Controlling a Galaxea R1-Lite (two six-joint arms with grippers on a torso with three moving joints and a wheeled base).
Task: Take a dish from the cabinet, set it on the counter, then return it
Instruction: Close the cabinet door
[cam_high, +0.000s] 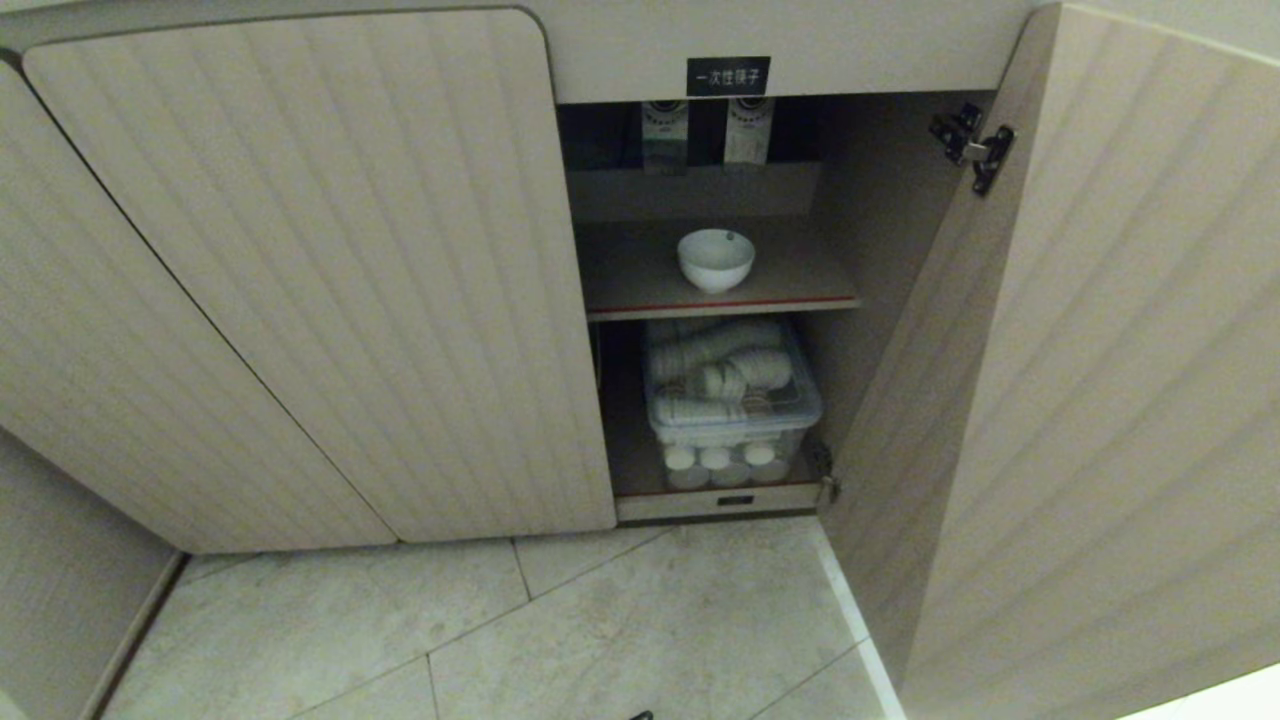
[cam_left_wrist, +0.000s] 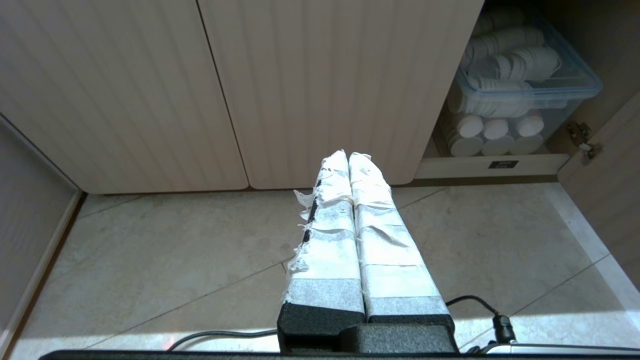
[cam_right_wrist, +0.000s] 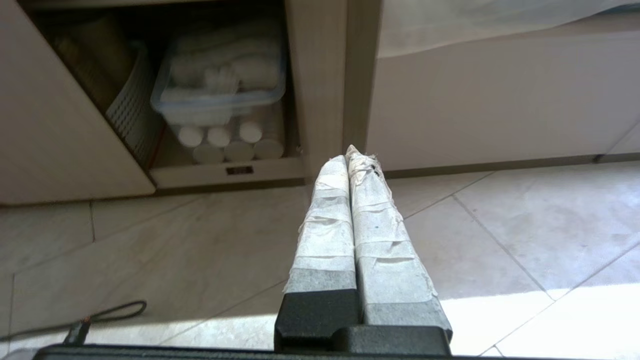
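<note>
The dish (cam_high: 715, 259), a small white bowl, stands upright on the red-edged upper shelf (cam_high: 800, 290) of the open cabinet (cam_high: 300, 260). The counter is out of view. Neither arm shows in the head view. My left gripper (cam_left_wrist: 348, 156) hangs low over the floor before the closed ribbed doors, its tape-wrapped fingers (cam_left_wrist: 327, 230) pressed together and empty. My right gripper (cam_right_wrist: 350, 155) is shut and empty too, low over the tiles in front of the open door's edge (cam_right_wrist: 320, 75), well below the dish.
A clear plastic bin of stacked white cups (cam_high: 730, 385) fills the lower shelf, also in both wrist views (cam_left_wrist: 520, 65) (cam_right_wrist: 225, 75). The open door (cam_high: 1100, 400) stands to the right of the opening. A white slotted basket (cam_right_wrist: 132, 110) sits beside the bin. Cables (cam_left_wrist: 480, 302) lie on the tiles.
</note>
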